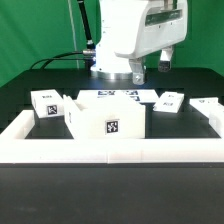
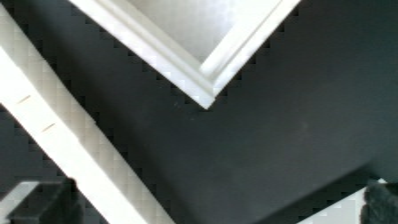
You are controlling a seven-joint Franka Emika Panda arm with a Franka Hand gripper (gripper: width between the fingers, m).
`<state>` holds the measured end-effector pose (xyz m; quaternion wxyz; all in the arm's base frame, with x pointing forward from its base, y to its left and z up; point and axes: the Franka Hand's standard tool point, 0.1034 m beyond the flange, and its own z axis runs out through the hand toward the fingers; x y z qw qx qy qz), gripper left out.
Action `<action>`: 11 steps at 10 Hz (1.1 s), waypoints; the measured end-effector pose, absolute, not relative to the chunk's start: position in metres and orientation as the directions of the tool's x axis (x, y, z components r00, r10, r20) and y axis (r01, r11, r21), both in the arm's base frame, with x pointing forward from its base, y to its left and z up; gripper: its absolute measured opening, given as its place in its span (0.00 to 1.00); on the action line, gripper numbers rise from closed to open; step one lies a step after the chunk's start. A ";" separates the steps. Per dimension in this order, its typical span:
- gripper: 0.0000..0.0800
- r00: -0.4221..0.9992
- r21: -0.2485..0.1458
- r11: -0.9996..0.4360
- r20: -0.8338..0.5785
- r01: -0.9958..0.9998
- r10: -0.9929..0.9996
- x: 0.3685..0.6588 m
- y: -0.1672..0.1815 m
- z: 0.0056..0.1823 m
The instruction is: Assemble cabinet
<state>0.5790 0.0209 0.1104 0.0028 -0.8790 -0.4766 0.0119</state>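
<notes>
The cabinet's large open box body point(image 1: 106, 119) stands in the middle of the black table with a tag on its front. Smaller white tagged blocks lie on the exterior view's left point(image 1: 47, 103), on the right point(image 1: 168, 101) and at the far right point(image 1: 208, 104). My gripper point(image 1: 137, 68) hangs high above the table to the right of the box, touching nothing. In the wrist view the gripper point(image 2: 214, 206) is open and empty, with one dark fingertip point(image 2: 43, 204) at each edge of the picture. A white rimmed corner point(image 2: 192, 62), apparently of the box, lies far below it.
The marker board point(image 1: 122, 95) lies flat behind the box. A low white border rail point(image 1: 110, 152) runs along the front and up both sides. A long white strip point(image 2: 63, 140), likely that rail, crosses the wrist view. Cables trail at the back on the exterior view's left.
</notes>
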 end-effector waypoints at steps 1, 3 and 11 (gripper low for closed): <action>1.00 0.545 -0.016 -0.545 -0.018 0.838 0.838 0.579 0.021 0.110; 1.00 0.545 -0.016 -0.545 -0.018 0.838 0.838 0.579 0.021 0.110; 1.00 0.098 0.033 -0.097 -0.009 0.995 0.995 0.566 -0.016 0.106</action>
